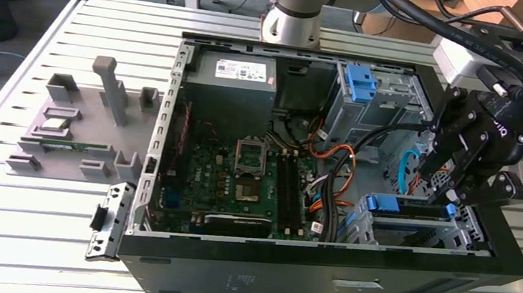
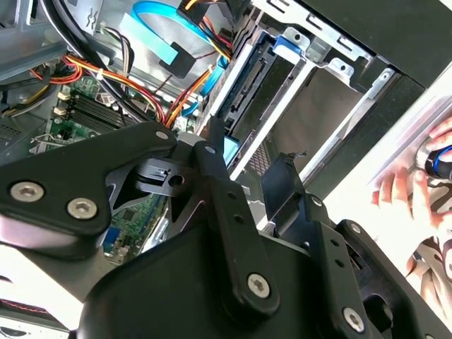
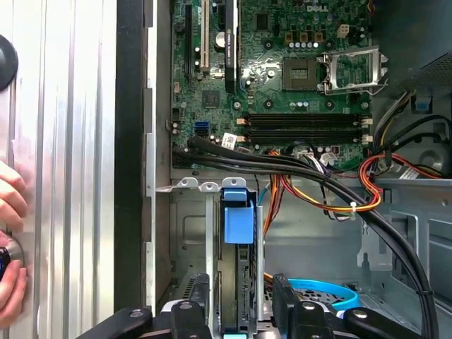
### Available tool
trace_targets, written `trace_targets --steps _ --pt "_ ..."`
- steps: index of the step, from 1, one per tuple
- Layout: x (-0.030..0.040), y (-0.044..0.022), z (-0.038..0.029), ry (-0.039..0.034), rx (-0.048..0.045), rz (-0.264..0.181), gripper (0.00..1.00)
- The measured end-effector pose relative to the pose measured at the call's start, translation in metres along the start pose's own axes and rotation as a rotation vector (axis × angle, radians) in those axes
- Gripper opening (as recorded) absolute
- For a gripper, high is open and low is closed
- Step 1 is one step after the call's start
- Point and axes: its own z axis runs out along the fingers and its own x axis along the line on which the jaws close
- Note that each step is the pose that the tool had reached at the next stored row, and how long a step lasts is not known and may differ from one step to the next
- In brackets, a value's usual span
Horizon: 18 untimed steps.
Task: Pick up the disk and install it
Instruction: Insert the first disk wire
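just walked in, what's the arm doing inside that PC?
The arm's hand is down at the drive cage of the open computer case. The disk, in its blue rails, sits edge-on in the cage. The hand looks open, with a finger on each side of the disk. A person's hand rests on the table beside the case.

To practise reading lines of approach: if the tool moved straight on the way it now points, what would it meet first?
Probably the disk, standing on edge in its bay right ahead of the tool; how close they are is unclear.
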Motion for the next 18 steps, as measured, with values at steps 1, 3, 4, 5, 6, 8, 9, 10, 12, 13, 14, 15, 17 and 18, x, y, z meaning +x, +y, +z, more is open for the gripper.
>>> trace_targets --steps 1,3,4,5,6,8,9,10,12,13,14,15,17,18 --pt "-0.0002 0.0000 0.0001 -0.0002 0.0000 0.000 0.48" --pt "-0.0009 0.0000 0.0000 -0.0001 0.0000 0.000 0.48" --pt "-0.0013 0.0000 0.0001 -0.0001 0.0000 0.000 0.48" --pt "-0.0017 0.0000 0.0001 -0.0002 0.0000 0.000 0.48" --pt "-0.0022 0.0000 0.0001 -0.0002 0.0000 0.000 0.48" --pt "-0.0035 0.0001 0.0001 -0.0001 0.0000 0.000 0.48" --pt "-0.0045 0.0000 0.0002 -0.0002 0.0000 0.000 0.48" --pt "-0.0054 0.0000 0.0003 -0.0003 0.0000 0.000 0.48" --pt "-0.0075 0.0000 0.0003 -0.0002 0.0000 0.000 0.48" --pt "-0.0084 0.0000 0.0004 -0.0002 0.0000 0.000 0.48" --pt "-0.0092 -0.0001 0.0005 -0.0003 0.0000 0.000 0.48" --pt "-0.0100 -0.0001 0.0005 -0.0003 0.0000 0.000 0.48" --pt "-0.0118 -0.0002 0.0007 -0.0005 0.0000 0.000 0.48" --pt "-0.0127 -0.0003 0.0008 -0.0006 0.0000 0.000 0.48"
